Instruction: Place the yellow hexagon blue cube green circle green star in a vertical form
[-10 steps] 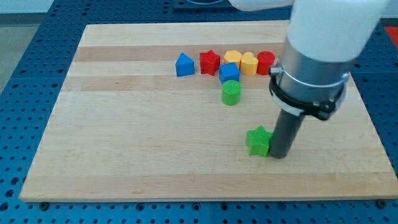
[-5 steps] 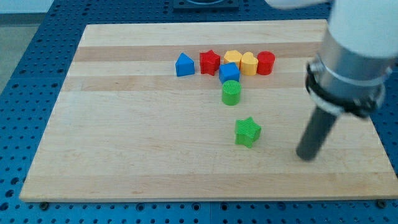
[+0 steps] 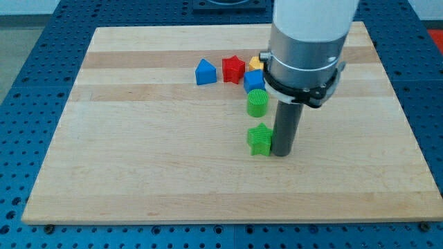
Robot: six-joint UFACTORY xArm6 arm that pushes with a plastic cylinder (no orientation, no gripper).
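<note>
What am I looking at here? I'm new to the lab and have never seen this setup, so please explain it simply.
This is a single camera view looking down at an angle on a wooden board resting on a blue perforated table. The big white and grey cylinder is the end of a robot arm. It holds nothing: it ends in a dark rod, and my tip slides on the board to push blocks. Right now the tip sits against the right side of the green star. Above the star, toward the view's top, stand the green circle, then the blue cube. The yellow hexagon peeks out behind it, mostly hidden by the arm. Further left are a red star and another blue block.
</note>
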